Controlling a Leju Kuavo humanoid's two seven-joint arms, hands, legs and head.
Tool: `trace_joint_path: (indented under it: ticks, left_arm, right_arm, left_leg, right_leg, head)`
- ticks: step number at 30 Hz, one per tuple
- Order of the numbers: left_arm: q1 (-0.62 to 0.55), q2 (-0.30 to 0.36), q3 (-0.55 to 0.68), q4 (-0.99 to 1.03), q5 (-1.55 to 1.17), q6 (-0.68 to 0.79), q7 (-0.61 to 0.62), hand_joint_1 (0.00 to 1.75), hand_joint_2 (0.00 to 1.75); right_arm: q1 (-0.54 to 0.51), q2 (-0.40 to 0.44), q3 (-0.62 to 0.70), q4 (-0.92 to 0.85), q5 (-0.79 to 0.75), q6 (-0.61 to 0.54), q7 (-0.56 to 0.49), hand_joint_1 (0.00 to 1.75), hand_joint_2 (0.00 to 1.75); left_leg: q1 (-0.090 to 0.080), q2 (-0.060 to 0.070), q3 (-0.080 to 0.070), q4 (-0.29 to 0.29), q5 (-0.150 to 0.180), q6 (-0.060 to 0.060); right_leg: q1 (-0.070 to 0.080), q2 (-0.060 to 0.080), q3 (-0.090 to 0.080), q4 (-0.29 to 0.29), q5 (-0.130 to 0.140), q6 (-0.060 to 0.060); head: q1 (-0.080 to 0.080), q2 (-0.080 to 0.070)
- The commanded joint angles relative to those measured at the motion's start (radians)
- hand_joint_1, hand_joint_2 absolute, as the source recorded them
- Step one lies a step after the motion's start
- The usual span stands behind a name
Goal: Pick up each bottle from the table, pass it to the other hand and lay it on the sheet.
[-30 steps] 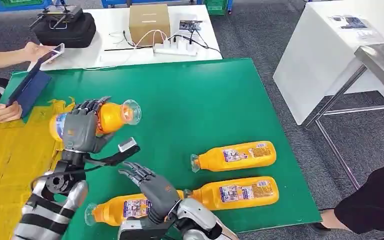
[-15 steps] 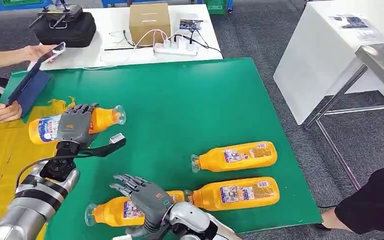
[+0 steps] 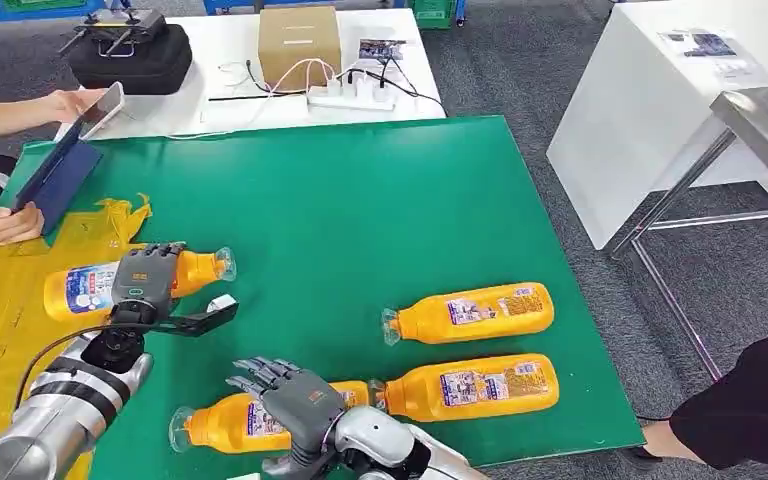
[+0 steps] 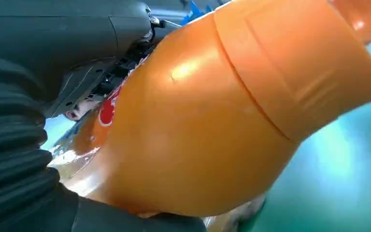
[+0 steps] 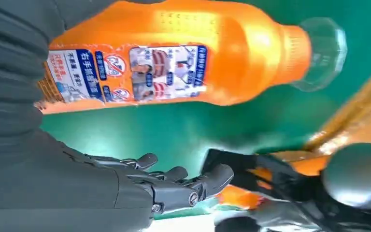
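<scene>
My left hand (image 3: 145,280) grips an orange bottle (image 3: 85,287) lying on its side low over the yellow sheet (image 3: 5,330), cap pointing right; the left wrist view shows that bottle (image 4: 212,121) close up against the hand (image 4: 38,96). My right hand (image 3: 295,400) hovers with fingers spread over a second orange bottle (image 3: 225,422) lying near the green table's front edge, also seen as the bottle (image 5: 174,58) beside the hand (image 5: 140,186). Two more orange bottles lie to the right: one (image 3: 470,312) and one (image 3: 475,385).
A person's hands (image 3: 0,222) hold a tablet (image 3: 55,180) and a phone at the table's left. A white table behind carries a black bag (image 3: 130,55), a cardboard box (image 3: 298,42) and a power strip. Another person stands at the lower right (image 3: 750,410).
My left hand has carried its bottle down and to the left, from above the green cloth to low over the yellow sheet. My right hand has come down slightly towards its bottle.
</scene>
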Motion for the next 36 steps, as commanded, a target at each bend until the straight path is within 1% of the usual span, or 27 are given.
trace_joint_path:
  ticks: [1,2,3,4,7,8,9,10,11,15,16,21,23,24,26,27,29,30,31,32,33,34,35,36]
  left_arm:
    - [-0.082,-0.042,0.035,0.151,-0.005,-0.092,0.042,0.0,1.75]
    - [-0.082,-0.043,0.041,0.151,-0.006,-0.091,0.042,0.0,1.75]
    - [-0.082,-0.046,0.043,0.152,-0.005,-0.095,0.038,0.0,1.75]
    - [-0.082,-0.046,0.043,0.152,-0.005,-0.095,0.038,0.0,1.75]
    - [-0.08,-0.054,0.063,0.147,0.008,-0.088,0.0,0.0,1.75]
    - [-0.078,-0.057,0.072,0.146,0.016,-0.086,-0.014,0.0,1.75]
    - [-0.078,-0.061,0.08,0.143,0.026,-0.082,-0.026,0.0,1.75]
    - [-0.078,-0.062,0.08,0.143,0.026,-0.083,-0.027,0.0,1.75]
    - [-0.078,-0.062,0.08,0.143,0.026,-0.083,-0.027,0.0,1.75]
    - [-0.079,-0.061,0.081,0.143,0.026,-0.084,-0.027,0.0,1.75]
    - [-0.079,-0.061,0.081,0.143,0.026,-0.084,-0.027,0.0,1.75]
    - [-0.079,-0.061,0.081,0.143,0.026,-0.084,-0.027,0.0,1.75]
    - [-0.079,-0.061,0.081,0.143,0.026,-0.084,-0.027,0.0,1.75]
    - [-0.079,-0.061,0.081,0.143,0.026,-0.084,-0.027,0.0,1.75]
    - [-0.079,-0.061,0.081,0.143,0.026,-0.084,-0.027,0.0,1.75]
    - [-0.078,-0.061,0.083,0.142,0.028,-0.081,-0.029,0.0,1.75]
    - [-0.077,-0.067,0.097,0.138,0.04,-0.067,-0.044,0.0,1.75]
    - [-0.073,-0.074,0.111,0.133,0.06,-0.063,-0.07,0.0,1.75]
    - [-0.071,-0.078,0.118,0.129,0.074,-0.06,-0.089,0.0,1.75]
    - [-0.066,-0.085,0.133,0.115,0.102,-0.05,-0.118,0.0,1.75]
    - [-0.061,-0.092,0.141,0.097,0.124,-0.04,-0.136,0.0,1.75]
    - [-0.056,-0.094,0.144,0.083,0.137,-0.038,-0.146,0.0,1.75]
    - [-0.048,-0.1,0.153,0.059,0.163,-0.03,-0.167,0.0,1.75]
    - [-0.034,-0.101,0.155,0.021,0.195,-0.037,-0.186,0.0,1.75]
  right_arm:
    - [-0.074,0.024,0.03,0.167,0.047,-0.017,0.053,0.0,1.75]
    - [-0.075,0.024,0.028,0.167,0.049,-0.017,0.055,0.0,1.75]
    - [-0.08,0.02,0.022,0.163,0.049,-0.017,0.056,0.0,1.75]
    - [-0.08,0.02,0.022,0.163,0.049,-0.017,0.056,0.0,1.75]
    - [-0.086,0.005,0.005,0.151,0.05,-0.006,0.066,0.0,1.75]
    - [-0.087,0.002,0.001,0.15,0.051,-0.003,0.068,0.0,1.75]
    - [-0.089,-0.004,-0.005,0.148,0.05,-0.001,0.067,0.0,1.75]
    - [-0.091,-0.007,-0.006,0.148,0.049,-0.001,0.066,0.0,1.75]
    - [-0.091,-0.007,-0.006,0.148,0.049,-0.001,0.066,0.0,1.75]
    - [-0.089,-0.006,-0.006,0.148,0.049,0.0,0.066,0.0,1.75]
    - [-0.089,-0.006,-0.006,0.148,0.049,0.0,0.066,0.0,1.75]
    - [-0.089,-0.006,-0.006,0.148,0.049,0.0,0.066,0.0,1.75]
    - [-0.089,-0.006,-0.006,0.148,0.049,0.0,0.066,0.0,1.75]
    - [-0.089,-0.006,-0.006,0.148,0.049,0.0,0.066,0.0,1.75]
    - [-0.089,-0.006,-0.006,0.148,0.049,0.0,0.066,0.0,1.75]
    - [-0.088,-0.006,-0.006,0.147,0.05,0.001,0.067,0.0,1.75]
    - [-0.088,-0.011,-0.011,0.148,0.051,0.011,0.074,0.0,1.75]
    - [-0.087,-0.015,-0.016,0.152,0.055,0.015,0.081,0.0,1.75]
    - [-0.087,-0.018,-0.018,0.155,0.058,0.016,0.087,0.0,1.75]
    - [-0.085,-0.022,-0.023,0.161,0.069,0.015,0.1,0.0,1.75]
    - [-0.083,-0.027,-0.026,0.167,0.082,0.014,0.112,0.0,1.75]
    - [-0.081,-0.029,-0.03,0.169,0.091,0.013,0.119,0.0,1.75]
    - [-0.078,-0.032,-0.035,0.172,0.105,0.008,0.134,0.0,1.75]
    - [-0.072,-0.033,-0.047,0.176,0.128,0.003,0.154,0.0,1.75]
  left_leg:
    - [0.0,0.0,0.003,0.0,-0.001,0.0]
    - [0.0,-0.001,0.005,0.001,-0.001,0.001]
    - [0.0,0.0,0.003,0.0,0.0,0.0]
    - [0.0,0.0,0.006,0.0,-0.001,0.001]
    - [0.0,0.0,0.003,0.0,0.0,0.001]
    - [0.0,0.0,0.006,0.0,-0.001,0.001]
    - [0.0,-0.001,0.005,0.0,-0.001,0.001]
    - [0.0,-0.001,0.004,-0.001,0.0,0.001]
    - [0.0,0.0,0.006,0.0,-0.001,0.001]
    - [0.0,0.0,0.004,0.0,0.0,0.001]
    - [0.0,0.0,0.006,0.0,-0.001,0.001]
    - [0.0,-0.001,0.006,0.0,-0.001,0.001]
    - [0.0,0.0,0.004,0.0,0.0,0.001]
    - [0.0,0.0,0.006,0.0,-0.001,0.001]
    - [0.0,0.0,0.004,0.0,0.0,0.001]
    - [0.0,0.0,0.007,0.0,-0.001,0.001]
    - [0.0,0.0,0.005,0.0,0.0,0.001]
    - [0.0,-0.001,0.007,0.0,-0.001,0.001]
    - [0.0,-0.001,0.006,0.0,-0.001,0.001]
    - [0.0,-0.001,0.008,0.0,-0.002,0.001]
    - [0.0,-0.002,0.005,-0.001,0.0,0.001]
    - [0.0,-0.001,0.004,-0.001,0.0,0.001]
    - [-0.001,-0.002,0.007,0.0,-0.001,0.001]
    - [0.0,-0.002,0.004,-0.001,0.0,0.001]
  right_leg:
    - [0.0,0.0,0.003,0.0,-0.001,-0.002]
    - [0.001,0.0,0.005,0.001,-0.002,-0.002]
    - [0.0,0.0,0.003,0.0,-0.001,-0.001]
    - [0.0,0.001,0.006,0.0,-0.001,-0.002]
    - [0.0,0.0,0.003,0.0,0.0,-0.001]
    - [0.0,0.0,0.006,0.0,-0.001,-0.002]
    - [0.0,0.0,0.005,0.0,-0.001,-0.002]
    - [0.0,0.0,0.004,0.0,-0.001,-0.001]
    - [0.0,0.0,0.006,0.0,-0.002,-0.002]
    - [0.0,0.0,0.004,0.0,0.0,-0.001]
    - [0.0,0.0,0.006,0.0,-0.001,-0.002]
    - [0.0,0.0,0.007,0.0,-0.002,-0.002]
    - [0.0,0.0,0.004,0.0,0.0,-0.001]
    - [0.0,0.0,0.006,0.0,-0.001,-0.002]
    - [0.0,0.0,0.004,0.0,-0.001,-0.001]
    - [0.0,0.0,0.007,0.0,-0.002,-0.002]
    - [0.0,0.0,0.005,0.0,-0.001,-0.001]
    - [0.0,0.0,0.007,0.0,-0.002,-0.002]
    - [0.0,-0.001,0.006,0.0,-0.001,-0.002]
    - [0.0,-0.001,0.008,0.0,-0.002,-0.002]
    - [0.0,-0.001,0.006,-0.001,-0.001,-0.001]
    - [0.0,-0.001,0.005,-0.001,-0.001,-0.001]
    - [0.0,-0.001,0.007,-0.001,-0.002,-0.002]
    - [0.0,-0.001,0.005,-0.001,-0.001,-0.001]
  head:
    - [0.0,0.0]
    - [0.0,0.0]
    - [0.0,0.0]
    - [0.0,0.0]
    - [0.0,0.0]
    - [0.0,0.0]
    - [0.0,0.0]
    - [0.0,0.0]
    - [0.0,0.0]
    - [0.0,0.0]
    - [0.0,0.0]
    - [0.0,0.0]
    - [0.0,0.0]
    - [0.0,0.0]
    - [0.0,0.0]
    - [0.0,0.0]
    - [0.0,0.0]
    - [0.0,0.0]
    - [0.0,0.0]
    - [0.0,0.0]
    - [0.0,0.0]
    - [0.0,0.0]
    - [0.0,0.0]
    - [0.0,0.0]
